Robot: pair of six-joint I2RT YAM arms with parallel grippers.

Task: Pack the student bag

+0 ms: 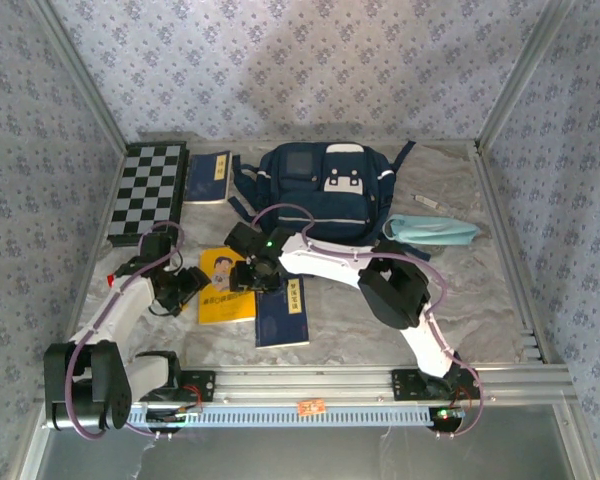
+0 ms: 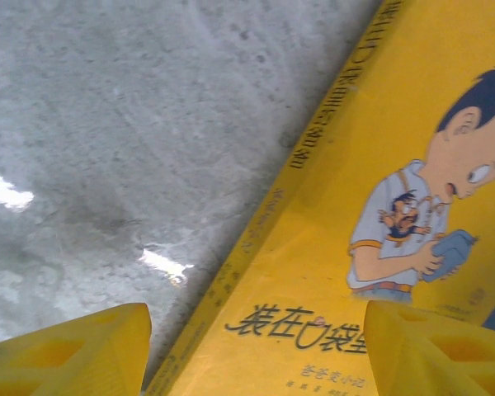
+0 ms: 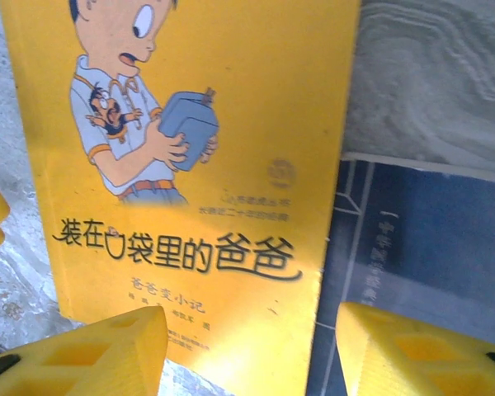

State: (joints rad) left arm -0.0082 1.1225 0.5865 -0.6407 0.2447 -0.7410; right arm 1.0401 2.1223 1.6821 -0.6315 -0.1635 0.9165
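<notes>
Marbled worktop (image 1: 480, 300); left pincer (image 2: 256, 355), right pincer (image 3: 247, 355) gape empty, straddling yellow book's (image 1: 225, 295) opposite edges, likely to lift it toward student bag (image 1: 325, 195).

3 books: 1 yellow book (image 1: 225, 295) and 2 navy books (image 1: 282, 315). 1 bag (image 1: 320, 190), 1 chessboard (image 1: 148, 190), 1 light-blue pouch (image 1: 432, 230), 2 arms (image 1: 325, 262).

A grey, marble-patterned tabletop (image 1: 485, 290) fills the middle of the top view, its veins running pale across it. Walls papered in pale lilac with a small repeating flower print (image 1: 280, 60) close it in at the back, left and right. Slanting silver metal posts (image 1: 80, 75) rise at the upper left and upper right, and a ribbed silver metal rail (image 1: 310, 380) runs along the bottom edge. The light is soft and even; in the left wrist view small white glints (image 2: 165, 264) lie on the stone-like surface.
</notes>
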